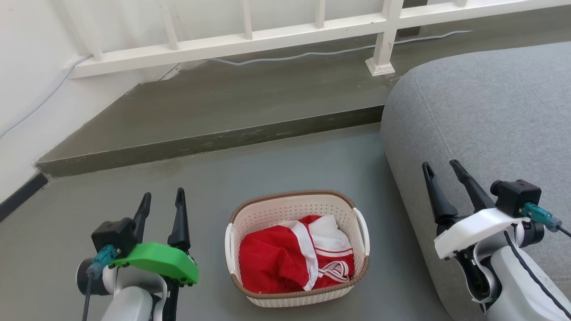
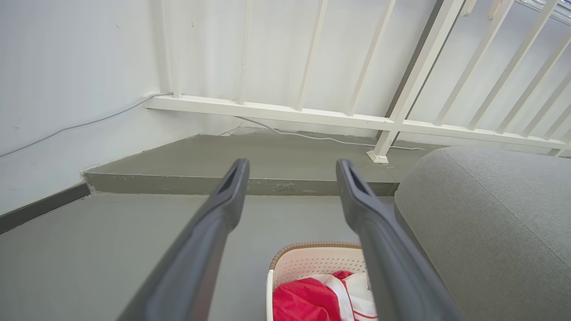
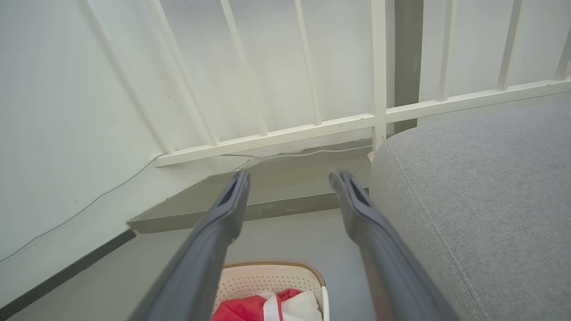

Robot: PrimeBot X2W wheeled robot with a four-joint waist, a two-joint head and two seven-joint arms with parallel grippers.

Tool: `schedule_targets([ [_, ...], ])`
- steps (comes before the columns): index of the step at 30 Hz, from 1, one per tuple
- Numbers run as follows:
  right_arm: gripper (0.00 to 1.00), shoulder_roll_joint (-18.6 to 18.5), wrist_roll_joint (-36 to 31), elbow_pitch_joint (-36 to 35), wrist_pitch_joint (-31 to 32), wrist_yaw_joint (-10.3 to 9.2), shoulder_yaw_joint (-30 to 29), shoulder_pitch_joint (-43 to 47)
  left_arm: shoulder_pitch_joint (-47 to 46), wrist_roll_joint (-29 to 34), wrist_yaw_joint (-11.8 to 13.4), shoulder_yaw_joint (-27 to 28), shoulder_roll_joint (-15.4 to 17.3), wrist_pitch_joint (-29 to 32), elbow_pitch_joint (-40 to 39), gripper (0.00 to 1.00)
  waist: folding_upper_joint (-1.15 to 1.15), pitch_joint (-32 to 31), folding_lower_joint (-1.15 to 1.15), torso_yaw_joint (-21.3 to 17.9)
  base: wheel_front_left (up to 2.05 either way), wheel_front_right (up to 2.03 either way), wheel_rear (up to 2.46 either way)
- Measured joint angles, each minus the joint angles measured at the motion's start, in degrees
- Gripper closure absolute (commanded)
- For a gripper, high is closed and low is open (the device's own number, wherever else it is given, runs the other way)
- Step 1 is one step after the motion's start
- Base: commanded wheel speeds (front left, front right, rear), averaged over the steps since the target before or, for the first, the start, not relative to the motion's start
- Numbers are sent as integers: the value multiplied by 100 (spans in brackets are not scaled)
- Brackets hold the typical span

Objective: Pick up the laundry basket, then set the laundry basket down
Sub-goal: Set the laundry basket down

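Note:
The laundry basket (image 1: 298, 209), cream-white and perforated with a brown woven-look rim and two white side handles, stands on the grey floor between my arms, holding red-and-white clothing (image 1: 294, 258). My left gripper (image 1: 163, 199) hovers open to its left, well apart from it. My right gripper (image 1: 442, 167) is open to its right, over the edge of the sofa. The basket's far rim (image 2: 314, 246) shows low in the left wrist view between and under the fingers (image 2: 223, 200). In the right wrist view the basket (image 3: 272, 278) lies at the bottom, between and under the open fingers (image 3: 352, 196).
A grey upholstered sofa (image 1: 490, 116) bulks close on the basket's right. A raised concrete step (image 1: 214, 142) runs behind, with a white railing (image 1: 276, 33) and a cable (image 1: 312, 53) on it. A white wall (image 1: 22, 89) closes the left side.

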Motion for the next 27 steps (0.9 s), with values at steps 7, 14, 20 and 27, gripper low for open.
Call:
schedule_targets([
  [7, 0, 29, -136, -142, 0, -41, -118, 151, 185, 163, -45, 118, -60, 0, -178, 0, 0, -37, 0, 5, 0, 0, 0],
  [14, 0, 77, -288, -186, 0, -41, -201, 343, 310, 264, -56, 225, -87, 0, -328, 0, 0, -47, 0, 13, 0, 0, 0],
  [20, 0, 130, -355, -210, 0, -41, -254, 368, 369, 366, -99, 298, -101, 0, -412, 0, 0, -34, 0, 21, 0, 0, 0],
  [27, 0, 185, -427, -234, 0, -32, -310, 455, 435, 453, -154, 312, -112, 0, -466, 0, 0, -19, 0, 30, 0, 0, 0],
])
